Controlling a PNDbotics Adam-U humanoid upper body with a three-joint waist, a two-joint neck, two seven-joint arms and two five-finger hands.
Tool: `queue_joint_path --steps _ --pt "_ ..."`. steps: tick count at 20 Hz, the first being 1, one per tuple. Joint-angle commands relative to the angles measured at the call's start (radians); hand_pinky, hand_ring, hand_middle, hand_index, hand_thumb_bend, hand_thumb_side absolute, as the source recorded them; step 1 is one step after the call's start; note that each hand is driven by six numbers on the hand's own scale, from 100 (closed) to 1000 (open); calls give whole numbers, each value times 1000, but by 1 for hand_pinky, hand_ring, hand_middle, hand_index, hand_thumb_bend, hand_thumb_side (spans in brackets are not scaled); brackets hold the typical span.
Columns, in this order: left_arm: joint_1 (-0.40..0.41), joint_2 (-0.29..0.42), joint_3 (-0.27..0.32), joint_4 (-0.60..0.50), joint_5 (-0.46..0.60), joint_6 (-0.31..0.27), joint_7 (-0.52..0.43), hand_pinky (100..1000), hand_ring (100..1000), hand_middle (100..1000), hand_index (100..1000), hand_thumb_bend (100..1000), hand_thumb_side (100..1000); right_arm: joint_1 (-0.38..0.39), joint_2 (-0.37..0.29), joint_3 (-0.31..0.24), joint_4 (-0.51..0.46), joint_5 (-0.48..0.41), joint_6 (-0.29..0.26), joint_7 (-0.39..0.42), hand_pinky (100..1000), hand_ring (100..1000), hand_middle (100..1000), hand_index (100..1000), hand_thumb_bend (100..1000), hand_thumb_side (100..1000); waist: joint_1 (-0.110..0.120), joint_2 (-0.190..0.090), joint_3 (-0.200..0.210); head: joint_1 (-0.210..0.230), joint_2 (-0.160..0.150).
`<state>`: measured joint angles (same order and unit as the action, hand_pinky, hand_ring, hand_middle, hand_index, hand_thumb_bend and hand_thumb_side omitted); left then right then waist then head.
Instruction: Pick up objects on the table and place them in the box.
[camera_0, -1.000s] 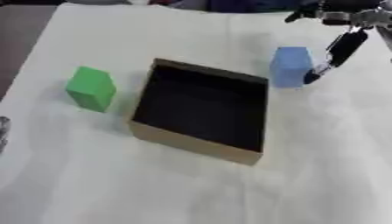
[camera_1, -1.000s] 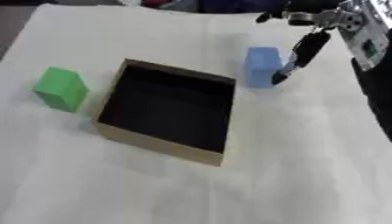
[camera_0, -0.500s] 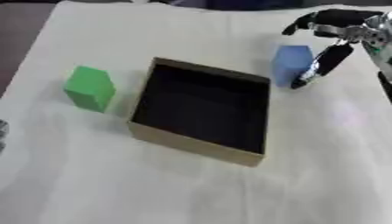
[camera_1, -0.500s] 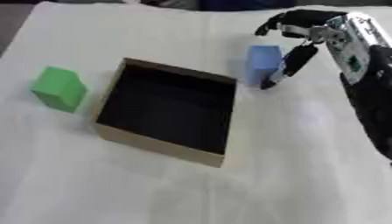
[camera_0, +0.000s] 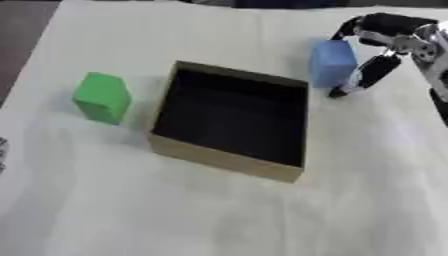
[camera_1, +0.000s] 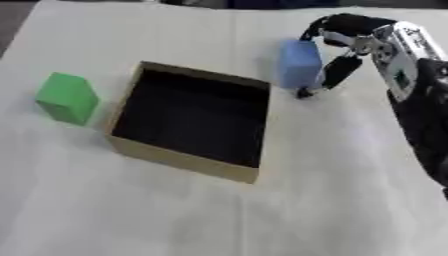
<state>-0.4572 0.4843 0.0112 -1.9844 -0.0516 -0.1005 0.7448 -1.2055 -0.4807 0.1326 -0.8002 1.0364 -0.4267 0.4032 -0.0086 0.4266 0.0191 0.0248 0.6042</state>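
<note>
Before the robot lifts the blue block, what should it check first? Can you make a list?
1. Right hand is at the blue block: ok, fingers stand around its back and front right side.
2. Hold is complete: cannot tell, contact on the block's far side is hidden.
3. Box is open and empty: ok.
4. Way from block to box is free: ok, they sit close together with nothing between.
5. Green block is out of the way: ok, it is left of the box.
6. Left hand is clear: cannot tell.
</note>
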Motion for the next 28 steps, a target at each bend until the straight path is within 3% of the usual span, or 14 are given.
queue_joint_path --steps 1,6,13,21,22,23,28 --pt "-10 17 9 -16 2 1 -1 752 735 691 781 147 1000 -13 -12 -4 8 17 5 -13 939 931 704 758 607 433 3 -24 -1 1 -5" --pt "-8 18 9 -16 2 2 -2 752 736 690 781 148 1000 -26 -17 -3 -8 -26 1 20 925 907 617 678 568 400 2 -31 -5 5 0" --pt "-8 21 8 -16 1 2 -6 753 736 690 780 148 1000 -44 -23 0 -37 -66 30 66 920 895 600 656 486 371 -2 -40 -7 8 -1" --pt "-9 24 8 -16 0 5 -11 753 737 691 781 149 1000 -55 -25 -11 -67 -119 65 104 904 865 541 591 254 268 -4 -48 -8 9 1" --pt "-9 24 8 -16 0 5 -11 753 737 691 781 149 1000 -56 -28 -13 -81 -131 72 100 902 859 536 592 161 360 -4 -48 -8 9 2" --pt "-9 24 8 -16 0 5 -11 753 737 691 781 149 1000 -59 -33 -15 -98 -145 79 92 902 858 533 600 235 256 -4 -48 -8 9 3" --pt "-10 25 8 -16 1 5 -10 753 737 691 780 148 1000 -71 -60 -9 -209 -216 96 58 880 836 539 618 215 267 -5 -49 -10 9 8"
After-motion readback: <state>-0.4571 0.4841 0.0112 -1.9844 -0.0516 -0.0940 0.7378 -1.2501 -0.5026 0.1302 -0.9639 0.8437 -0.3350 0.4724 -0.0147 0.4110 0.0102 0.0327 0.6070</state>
